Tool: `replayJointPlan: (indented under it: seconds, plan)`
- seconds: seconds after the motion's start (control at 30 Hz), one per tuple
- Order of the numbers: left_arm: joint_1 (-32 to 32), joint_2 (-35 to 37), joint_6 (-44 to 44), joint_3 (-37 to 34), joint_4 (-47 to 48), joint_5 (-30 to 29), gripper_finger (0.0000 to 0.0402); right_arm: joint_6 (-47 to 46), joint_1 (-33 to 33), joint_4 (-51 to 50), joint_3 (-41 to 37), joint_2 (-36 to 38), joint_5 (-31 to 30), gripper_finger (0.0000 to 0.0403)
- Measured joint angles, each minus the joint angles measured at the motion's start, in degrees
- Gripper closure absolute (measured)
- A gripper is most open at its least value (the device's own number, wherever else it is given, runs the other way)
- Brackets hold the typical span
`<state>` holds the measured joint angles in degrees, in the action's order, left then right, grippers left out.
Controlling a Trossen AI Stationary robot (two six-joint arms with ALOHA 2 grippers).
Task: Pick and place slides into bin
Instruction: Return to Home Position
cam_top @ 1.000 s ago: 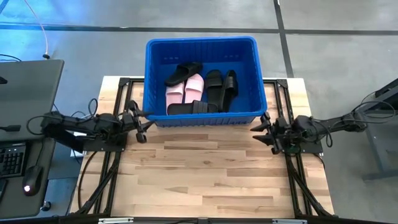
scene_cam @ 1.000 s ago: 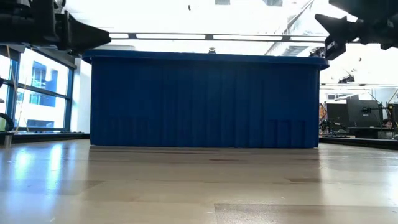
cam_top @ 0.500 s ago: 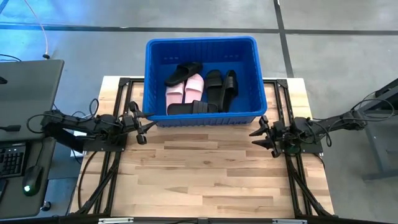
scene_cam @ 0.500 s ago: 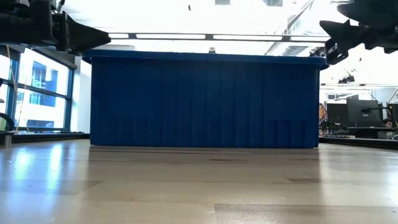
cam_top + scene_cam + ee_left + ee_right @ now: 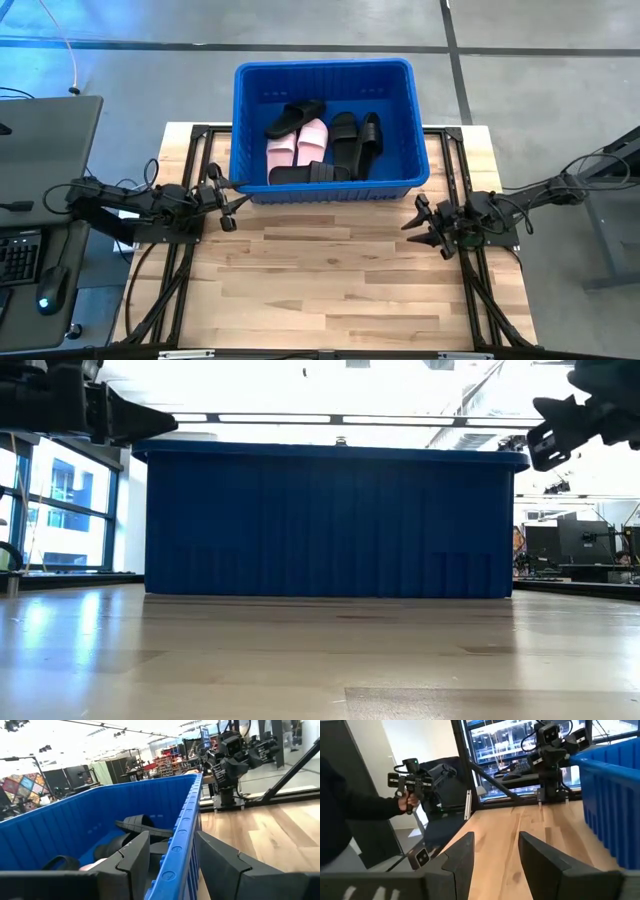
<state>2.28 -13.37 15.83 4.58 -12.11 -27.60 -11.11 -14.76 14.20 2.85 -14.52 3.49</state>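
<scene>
- while six slides (image 5: pixel 318 146) are seen inside the bin (image 5: pixel 322 68), nothing is gripped.
- the left gripper (image 5: pixel 231 200) is spread beside the bin.
- the right gripper (image 5: pixel 420 225) is spread above the table (image 5: pixel 330 285).

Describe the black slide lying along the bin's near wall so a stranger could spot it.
From above, find the big blue bin at the table's far end. Against its wall facing the wooden tabletop lies one black slide. It alone lies crosswise, beside the pink pair; the other black slides do not.
</scene>
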Motion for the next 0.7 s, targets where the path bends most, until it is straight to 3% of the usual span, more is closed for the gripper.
replayJointPlan:
  seconds: [0.47,0.7]
  plan:
    - [0.0,0.0,0.7,0.0,0.3,3.2,0.0252,2.3,-0.4,-3.8,0.0,0.0,-0.4,0.0256]
    - [0.0,0.0,0.7,0.0,0.3,3.4,0.0252,-1.6,-0.4,-11.1,0.0,0.0,-5.0,0.0256]
